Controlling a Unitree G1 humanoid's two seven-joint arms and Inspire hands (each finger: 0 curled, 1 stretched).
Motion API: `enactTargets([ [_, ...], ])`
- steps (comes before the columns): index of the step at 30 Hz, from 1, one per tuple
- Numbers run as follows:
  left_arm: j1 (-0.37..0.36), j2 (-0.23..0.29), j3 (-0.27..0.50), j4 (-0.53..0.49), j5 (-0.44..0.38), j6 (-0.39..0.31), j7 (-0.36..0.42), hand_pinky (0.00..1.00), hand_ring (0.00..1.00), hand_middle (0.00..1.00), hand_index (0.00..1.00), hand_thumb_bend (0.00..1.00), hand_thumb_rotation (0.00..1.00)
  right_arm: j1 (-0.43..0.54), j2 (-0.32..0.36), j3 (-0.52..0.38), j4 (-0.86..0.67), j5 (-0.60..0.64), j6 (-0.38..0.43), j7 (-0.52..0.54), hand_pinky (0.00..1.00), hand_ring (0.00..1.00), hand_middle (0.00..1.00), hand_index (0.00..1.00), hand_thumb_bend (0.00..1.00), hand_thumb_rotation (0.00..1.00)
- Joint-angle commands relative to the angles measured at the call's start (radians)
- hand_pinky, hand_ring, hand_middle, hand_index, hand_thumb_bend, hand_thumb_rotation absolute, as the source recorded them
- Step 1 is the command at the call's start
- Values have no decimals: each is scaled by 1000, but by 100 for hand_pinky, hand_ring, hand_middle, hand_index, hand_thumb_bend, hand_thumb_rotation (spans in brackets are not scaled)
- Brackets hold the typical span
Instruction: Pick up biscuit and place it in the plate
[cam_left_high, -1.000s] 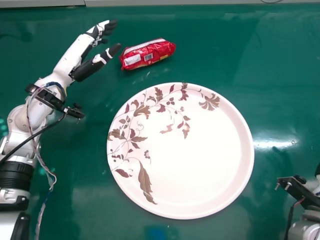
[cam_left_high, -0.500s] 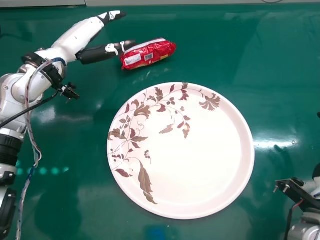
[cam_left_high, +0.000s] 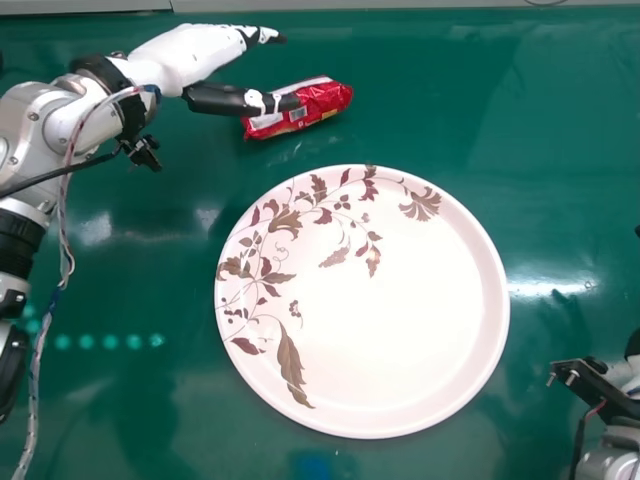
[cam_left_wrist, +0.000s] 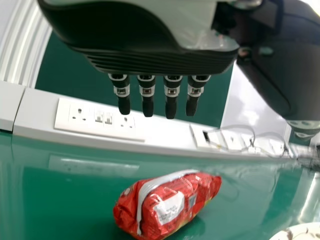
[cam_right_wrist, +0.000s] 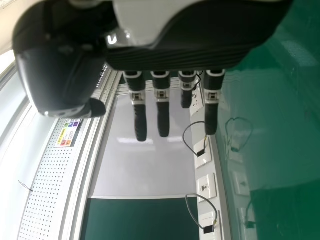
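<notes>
Left robot hand (cam_left_high: 192, 56) near biscuit (cam_left_high: 326, 97)

- Red biscuit packet (cam_left_high: 325, 98): white label (cam_left_wrist: 169, 208) and small print, both illegible.
- Perforated panel (cam_right_wrist: 44, 175): coloured sign (cam_right_wrist: 69, 133) at its edge, lettering too small to read.
- No brand, number or word legible.

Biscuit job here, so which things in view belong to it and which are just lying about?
Part of the job:
- red biscuit packet, beyond the plate
- leaf-patterned plate
- left hand, open, by the packet

Just around:
- socket panel behind the table
- coloured sign
- right hand, open, holding nothing
</notes>
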Motion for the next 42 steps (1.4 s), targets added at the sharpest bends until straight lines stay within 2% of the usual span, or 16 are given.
enactTargets([
  [1,-38,1,-25,25,1,2,-39,94,98,98,98,100,68,16,25,3,-14,-5,-5,-9,71,80,80,74,49,17],
  [4,-69,-13,-43,48,2,13,-76,93,98,98,98,100,64,20,27,5,-13,-5,-9,-10,71,79,79,75,50,17],
  [20,-224,-70,-177,241,152,9,-14,90,95,95,94,100,64,36,40,15,-19,-11,-18,-18,71,79,79,74,50,17],
  [26,-282,-91,-233,300,212,39,-14,92,96,97,96,100,64,43,44,19,-16,-12,-27,-17,71,80,80,74,50,17],
  [36,-325,-109,-292,328,278,72,-1,90,95,96,95,100,62,49,54,21,-16,-8,-33,-24,68,78,78,74,51,17],
  [42,-332,-111,-309,326,283,76,-18,92,96,97,95,100,63,50,50,23,-14,-8,-34,-21,69,79,79,74,51,19],
])
